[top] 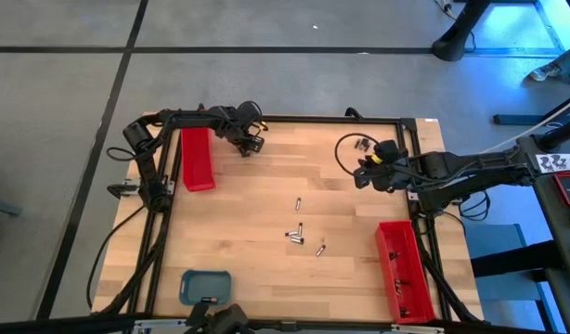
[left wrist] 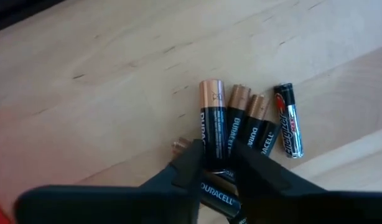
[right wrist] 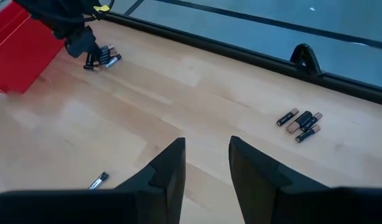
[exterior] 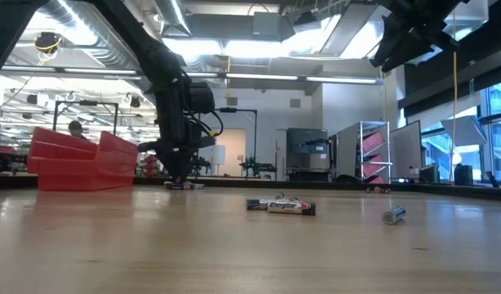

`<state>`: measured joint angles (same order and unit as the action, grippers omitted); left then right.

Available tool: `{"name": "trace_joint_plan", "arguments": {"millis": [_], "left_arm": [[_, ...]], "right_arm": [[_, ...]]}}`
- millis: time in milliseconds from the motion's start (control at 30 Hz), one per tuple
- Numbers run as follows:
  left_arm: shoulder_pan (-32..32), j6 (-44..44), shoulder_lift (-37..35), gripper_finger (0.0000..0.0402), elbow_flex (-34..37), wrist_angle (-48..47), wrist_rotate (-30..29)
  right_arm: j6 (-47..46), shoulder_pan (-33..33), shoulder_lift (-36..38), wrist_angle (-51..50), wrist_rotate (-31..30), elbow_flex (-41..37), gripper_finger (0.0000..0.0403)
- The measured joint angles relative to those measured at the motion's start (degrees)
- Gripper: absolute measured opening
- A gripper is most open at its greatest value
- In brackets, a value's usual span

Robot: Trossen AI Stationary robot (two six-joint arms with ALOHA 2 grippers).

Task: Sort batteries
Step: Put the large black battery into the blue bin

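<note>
A cluster of batteries lies on the wooden table near its far left corner: copper-and-black cells (left wrist: 239, 121) and one dark cell (left wrist: 288, 121). My left gripper (left wrist: 214, 155) points steeply down over them, beside a red tray (top: 197, 158), and is closing on the largest battery (left wrist: 213, 118). Another cell (left wrist: 217, 198) lies crosswise under the fingers. My right gripper (right wrist: 206, 162) hangs open above the table's far right part (top: 373, 172), with nothing between its fingers. My left gripper is closing on the largest battery with its two fingers, at the black end (left wrist: 213, 146) opposite the copper end. The fingers come from above, slanting down, and lie across the battery. The battery lies flat on the table among the other cells.
Loose batteries lie mid-table (top: 295, 232), and a small group sits by the far right rail (right wrist: 301, 122). A second red tray (top: 403, 269) stands at the near right, a blue-grey tray (top: 204, 286) at the near left. A black frame rims the table.
</note>
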<state>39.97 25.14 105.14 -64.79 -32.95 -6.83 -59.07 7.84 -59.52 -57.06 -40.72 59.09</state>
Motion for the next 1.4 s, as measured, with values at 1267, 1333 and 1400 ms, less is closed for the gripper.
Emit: {"name": "trace_joint_plan", "arguments": {"millis": [1267, 1333, 1400], "left_arm": [[1.5, -3.0, 0.4, 0.0172, 0.7, -1.5, -5.4], [1.8, -3.1, 1.4, 0.0160, 0.7, -1.1, -4.8], [1.8, -3.5, 2.0, 0.0145, 0.6, -0.8, -4.3]], "right_arm": [[3.1, 0.0, 0.0, 0.0, 2.8, 0.0, 0.0122], [3.0, 0.0, 0.0, 0.0, 2.8, 0.0, 0.0122], [3.0, 0.0, 0.0, 0.0, 2.8, 0.0, 0.0122]]}}
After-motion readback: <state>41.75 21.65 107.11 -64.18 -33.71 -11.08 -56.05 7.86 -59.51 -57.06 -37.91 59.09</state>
